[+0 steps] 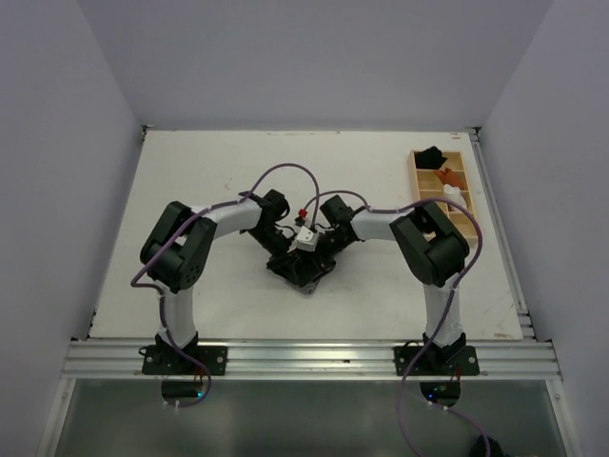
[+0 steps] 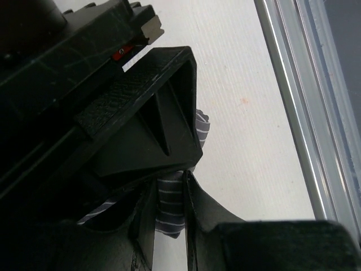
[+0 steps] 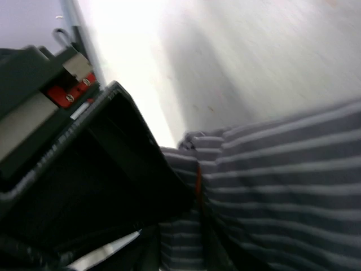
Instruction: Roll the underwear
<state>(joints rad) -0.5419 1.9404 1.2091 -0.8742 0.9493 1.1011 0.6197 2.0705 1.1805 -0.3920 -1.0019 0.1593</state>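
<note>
The underwear (image 3: 282, 169) is bunched under both arms at the middle of the table (image 1: 219, 171), slightly toward its near edge. A striped fold is pinched between the nearly closed fingers of the left gripper (image 2: 168, 189). The opening of the right gripper (image 1: 319, 255) cannot be told (blurred view, cloth against one finger). Rolling is judged under way; next, the pinched fold should be turned over while the rest is pinned.
</note>
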